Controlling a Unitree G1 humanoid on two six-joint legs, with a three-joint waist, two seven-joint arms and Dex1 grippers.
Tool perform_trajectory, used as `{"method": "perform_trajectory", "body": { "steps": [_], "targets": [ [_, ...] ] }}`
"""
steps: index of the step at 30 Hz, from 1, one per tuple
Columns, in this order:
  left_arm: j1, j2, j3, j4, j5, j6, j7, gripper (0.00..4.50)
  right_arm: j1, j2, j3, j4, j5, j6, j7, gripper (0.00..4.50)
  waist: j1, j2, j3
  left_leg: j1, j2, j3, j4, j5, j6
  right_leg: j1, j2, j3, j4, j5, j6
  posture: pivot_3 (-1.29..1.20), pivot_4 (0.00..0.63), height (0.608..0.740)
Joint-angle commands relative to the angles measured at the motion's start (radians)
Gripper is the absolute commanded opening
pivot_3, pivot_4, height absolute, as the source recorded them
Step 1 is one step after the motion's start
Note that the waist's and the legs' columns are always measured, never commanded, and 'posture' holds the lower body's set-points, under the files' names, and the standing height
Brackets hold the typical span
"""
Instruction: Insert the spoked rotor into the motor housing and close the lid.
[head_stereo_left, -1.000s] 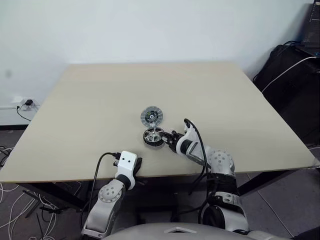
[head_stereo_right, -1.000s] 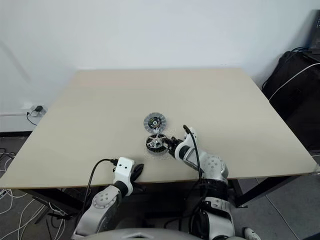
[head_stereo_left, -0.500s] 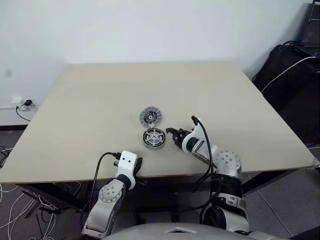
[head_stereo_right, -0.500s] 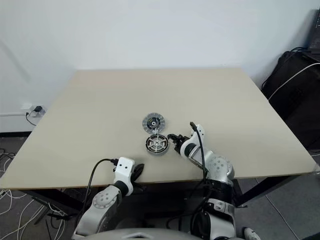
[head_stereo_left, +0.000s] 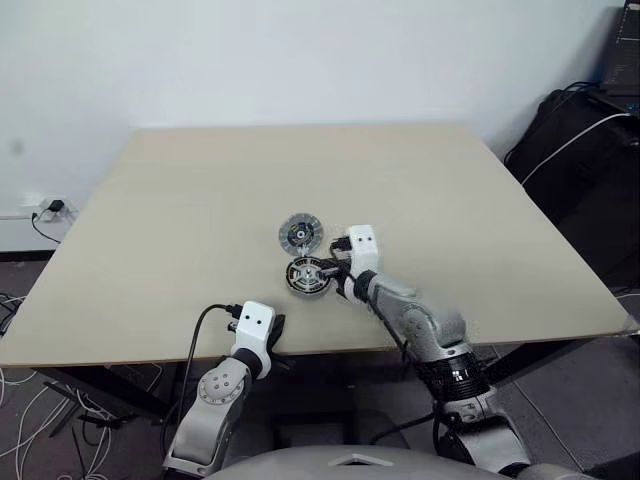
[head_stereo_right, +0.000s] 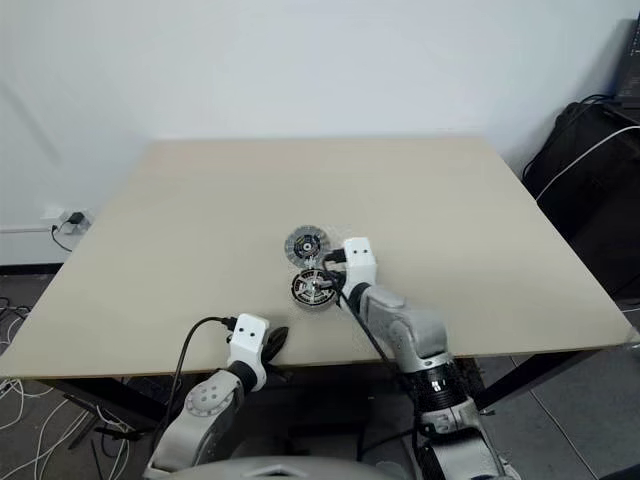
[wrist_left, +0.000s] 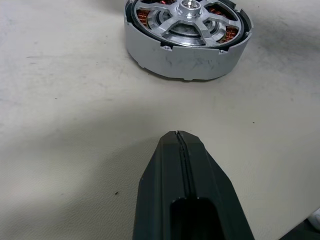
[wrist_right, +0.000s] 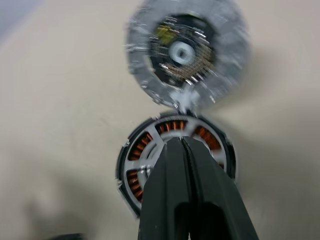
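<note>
While the small silver spoked rotor is already sitting down inside the round dark motor housing with its copper-brown windings, the right gripper is hovering over it with its two black fingers pressed tight together, holding nothing. The round silvery-grey ribbed lid is lying flat just beyond the housing, nearly touching it. The left gripper is also clamped shut and empty, parked near the front edge of the pale wooden table.

Honestly, what's worrying me: closed fingers that low are risking a bump on the hub, tilting the rotor. And I'm guessing the lid is going to be awkward, since it's thin and flat, so the fingers could just skid it away.
</note>
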Motion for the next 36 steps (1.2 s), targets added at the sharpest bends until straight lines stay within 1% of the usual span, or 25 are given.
{"method": "perform_trajectory", "body": {
  "steps": [1,3,7,16,19,25,29,31,33,34,35,36],
  "targets": [
    [-0.012,-0.003,0.001,-0.038,-0.006,-0.024,-0.001,0.00,-0.060,-0.013,0.092,0.034,-0.128,-0.105,0.047,0.04,0.001,-0.001,0.000,0.000,0.000,0.000,0.000,0.000,0.000,0.000,0.000,0.000,0.000,0.000,0.000,0.00,0.000,0.740],
    [-0.010,-0.003,0.002,-0.040,-0.006,-0.023,0.001,0.00,-0.077,-0.008,0.112,0.072,-0.173,-0.137,0.060,0.04,0.001,-0.001,0.000,0.000,0.000,0.000,0.000,0.000,0.000,0.000,0.000,0.000,0.000,0.000,0.000,0.00,0.000,0.740],
    [-0.006,-0.005,0.003,-0.044,-0.007,-0.023,0.004,0.00,-0.101,0.022,0.113,0.145,-0.220,-0.171,0.085,0.04,0.002,-0.002,0.000,0.000,0.000,0.000,0.000,0.000,0.000,0.000,0.000,0.000,0.000,0.001,-0.002,0.00,0.000,0.740],
    [0.001,-0.007,0.000,-0.051,-0.007,-0.023,0.009,0.00,-0.080,0.060,0.102,0.301,-0.279,-0.158,0.137,0.04,0.001,-0.002,0.000,0.000,0.000,0.000,0.000,0.000,0.000,0.000,0.000,0.000,0.000,0.003,-0.004,0.00,0.000,0.740],
    [0.001,-0.008,-0.001,-0.051,-0.007,-0.021,0.009,0.00,-0.071,0.062,0.091,0.293,-0.286,-0.145,0.146,0.04,0.001,-0.003,-0.001,0.001,0.000,0.000,0.000,0.000,0.000,0.001,0.000,0.000,0.000,0.002,-0.004,0.00,0.000,0.740],
    [-0.006,-0.010,-0.003,-0.046,-0.006,-0.021,0.008,0.00,-0.083,0.052,0.053,0.207,-0.284,-0.155,0.186,0.04,0.002,-0.003,-0.001,0.001,0.000,0.000,0.000,0.000,0.000,0.001,0.000,0.000,0.000,0.003,-0.004,0.00,0.000,0.740],
    [-0.009,-0.013,-0.005,-0.042,-0.005,-0.023,0.008,0.00,-0.090,-0.014,0.083,0.110,-0.293,-0.145,0.273,0.04,0.001,-0.003,-0.001,0.001,0.000,0.000,0.000,0.000,0.000,0.001,0.000,0.000,0.000,0.003,-0.004,0.00,0.000,0.740],
    [-0.012,-0.016,-0.006,-0.035,-0.005,-0.025,0.008,0.00,-0.101,-0.126,0.170,0.024,-0.318,-0.144,0.416,0.04,0.001,-0.004,-0.001,0.001,0.000,0.000,0.000,0.000,0.000,0.001,0.000,0.000,0.000,0.002,-0.004,0.00,0.000,0.740],
    [-0.016,-0.019,-0.008,-0.029,-0.005,-0.028,0.007,0.00,-0.119,-0.212,0.242,-0.029,-0.353,-0.150,0.518,0.04,0.004,-0.003,-0.001,0.001,0.000,0.000,0.000,0.000,-0.001,0.001,0.000,0.000,0.001,0.002,-0.004,0.00,0.000,0.740],
    [-0.017,-0.020,-0.008,-0.027,-0.005,-0.029,0.006,0.00,-0.129,-0.238,0.263,-0.042,-0.362,-0.151,0.546,0.41,0.004,-0.003,-0.001,0.001,-0.001,-0.001,0.001,0.000,0.000,0.002,0.000,-0.001,0.000,0.002,-0.003,0.00,0.000,0.740],
    [-0.019,-0.021,-0.009,-0.025,-0.005,-0.030,0.007,0.00,-0.139,-0.255,0.277,-0.049,-0.369,-0.151,0.566,0.59,0.004,-0.004,-0.001,0.001,-0.001,0.000,0.001,0.000,0.000,0.001,0.000,0.000,0.000,0.002,-0.003,0.00,0.000,0.740],
    [-0.020,-0.023,-0.009,-0.023,-0.004,-0.030,0.007,0.00,-0.152,-0.275,0.296,-0.053,-0.383,-0.155,0.590,0.94,0.003,-0.004,0.000,0.001,-0.001,-0.001,0.001,0.000,0.000,0.002,0.000,-0.001,0.000,0.002,-0.003,0.00,0.000,0.740]
  ]
}}
